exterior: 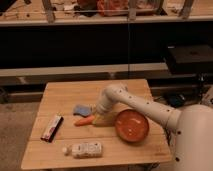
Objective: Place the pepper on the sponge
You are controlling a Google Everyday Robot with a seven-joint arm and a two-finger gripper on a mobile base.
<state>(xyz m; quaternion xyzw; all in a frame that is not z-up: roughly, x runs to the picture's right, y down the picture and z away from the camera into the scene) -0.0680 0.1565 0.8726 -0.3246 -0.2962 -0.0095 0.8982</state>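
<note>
The pepper (83, 120), slim and orange-red, lies on the wooden table (65, 95) just in front of the blue-grey sponge (81, 109). My gripper (96, 119) is down at the pepper's right end, at the tip of the white arm (145, 107) that reaches in from the right. The arm's wrist hides the fingertips. The sponge sits flat, slightly left of and behind the gripper, with nothing on it.
A large round orange bowl (132, 125) sits right of the gripper under the arm. A white bottle (84, 149) lies on its side near the front edge. A red-and-black flat packet (52, 127) lies at the left. Dark shelving stands behind the table.
</note>
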